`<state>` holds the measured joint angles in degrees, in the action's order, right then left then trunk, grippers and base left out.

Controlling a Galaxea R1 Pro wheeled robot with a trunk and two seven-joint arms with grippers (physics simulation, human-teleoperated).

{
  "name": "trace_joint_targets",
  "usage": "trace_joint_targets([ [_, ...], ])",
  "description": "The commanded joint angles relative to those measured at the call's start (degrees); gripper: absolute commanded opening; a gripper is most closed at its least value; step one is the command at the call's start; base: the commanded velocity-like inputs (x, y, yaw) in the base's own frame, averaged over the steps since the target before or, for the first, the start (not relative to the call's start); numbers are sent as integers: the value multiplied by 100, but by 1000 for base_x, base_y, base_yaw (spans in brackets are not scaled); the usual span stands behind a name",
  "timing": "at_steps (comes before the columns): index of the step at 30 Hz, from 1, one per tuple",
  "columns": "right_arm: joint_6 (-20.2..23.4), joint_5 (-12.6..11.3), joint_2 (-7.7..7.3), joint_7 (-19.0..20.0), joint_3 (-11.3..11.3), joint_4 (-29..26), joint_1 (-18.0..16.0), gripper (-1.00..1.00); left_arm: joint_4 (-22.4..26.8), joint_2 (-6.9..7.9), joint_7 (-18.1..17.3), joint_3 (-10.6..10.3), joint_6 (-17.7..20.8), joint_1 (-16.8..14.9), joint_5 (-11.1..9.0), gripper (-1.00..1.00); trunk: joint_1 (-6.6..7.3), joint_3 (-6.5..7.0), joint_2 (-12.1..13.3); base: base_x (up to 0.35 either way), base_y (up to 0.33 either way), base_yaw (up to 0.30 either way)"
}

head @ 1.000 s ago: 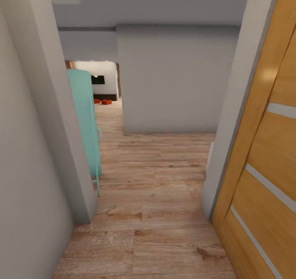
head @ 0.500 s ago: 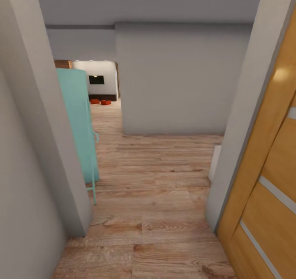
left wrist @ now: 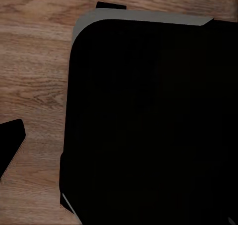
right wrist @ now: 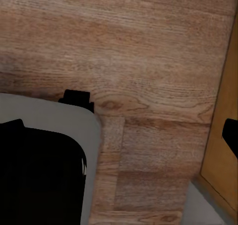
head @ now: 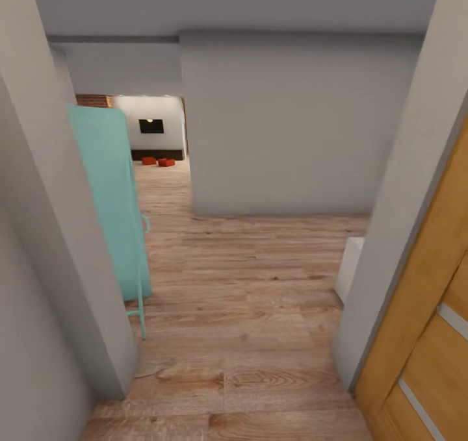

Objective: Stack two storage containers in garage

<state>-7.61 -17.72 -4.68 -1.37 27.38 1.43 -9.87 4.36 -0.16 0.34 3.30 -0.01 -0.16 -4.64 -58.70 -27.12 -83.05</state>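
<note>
Rolling forward through a doorway, the robot's head camera has advanced since a second ago: the grey jamb [head: 58, 246] at left and the wooden door [head: 422, 311] at right have slid outward, and the teal ironing board now sits closer and further left.

Risks, left to right: the jamb stands tight beside the base and could be clipped; the ironing board's thin leg [head: 140, 298] juts into the lane just past it; the grey wall [head: 286, 123] ahead forces a turn into a narrow passage; the door edge and a white block [head: 350, 269] near it crowd the right side. A large drift in steering would cause a scrape.

Both containers [head: 158, 162] lie side by side on the far floor of the living room, well apart from the robot, small and orange-red below a dark wall screen [head: 151, 126].

Light wood planks [head: 247, 285] run unbroken from the hallway to that room, flat and level. The wrist views look down on the same planks past the dark base [left wrist: 148, 120]. Whether the fingers of either arm are spread or pressed together cannot be told.
</note>
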Motion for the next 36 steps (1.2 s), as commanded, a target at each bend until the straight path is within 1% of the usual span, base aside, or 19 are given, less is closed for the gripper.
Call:
trace_joint_targets([
  [1, -30, -47, 3, -3, 49, 15, -6, 100, 3, -2, 2, 29, 0, -2, -44, 100, -3, -6, -2, 323, 0, 0],
  [15, -18, -70, -5, 42, 44, 38, -1, 100, 4, -2, 2, 27, 1, -1, -46, 100, -3, -6, -2, 322, 0, 0],
  [22, -20, -74, 2, 66, 48, 41, 178, 100, 4, -2, 4, 29, -7, -1, -39, 100, -3, -6, -2, 322, 0, 0],
  [36, 14, -74, 3, 67, 49, 42, 205, 100, 4, -2, 8, 30, -8, 1, -37, 100, -3, -6, -2, 322, 0, 0],
])
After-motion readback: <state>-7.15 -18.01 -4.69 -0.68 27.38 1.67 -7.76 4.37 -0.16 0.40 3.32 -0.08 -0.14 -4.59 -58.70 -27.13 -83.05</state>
